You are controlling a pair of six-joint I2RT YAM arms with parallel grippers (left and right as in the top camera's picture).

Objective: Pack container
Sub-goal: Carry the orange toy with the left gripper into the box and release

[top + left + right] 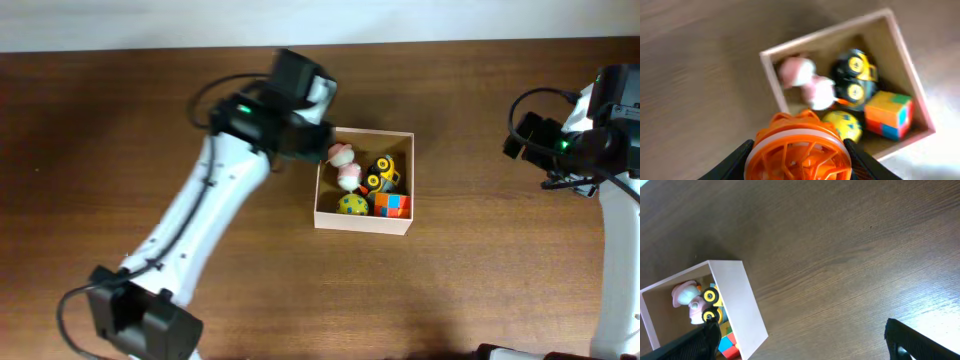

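Brown wood tabletop, with the container (pixel 363 222) near its middle, a little toward the far edge, already carrying small toys (pixel 383 175). Left gripper (pixel 799 162) clenched on an orange slotted round toy (pixel 797 142) above the container's left wall. Right gripper (pixel 801 327) spread and empty by the right edge. Best to shift over the bare floor toward the far edge, lower, then release.

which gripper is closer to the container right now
Left. The left gripper, shut on an orange toy, hangs just over one corner of the container. The right gripper is open and well away from it, on the opposite side.
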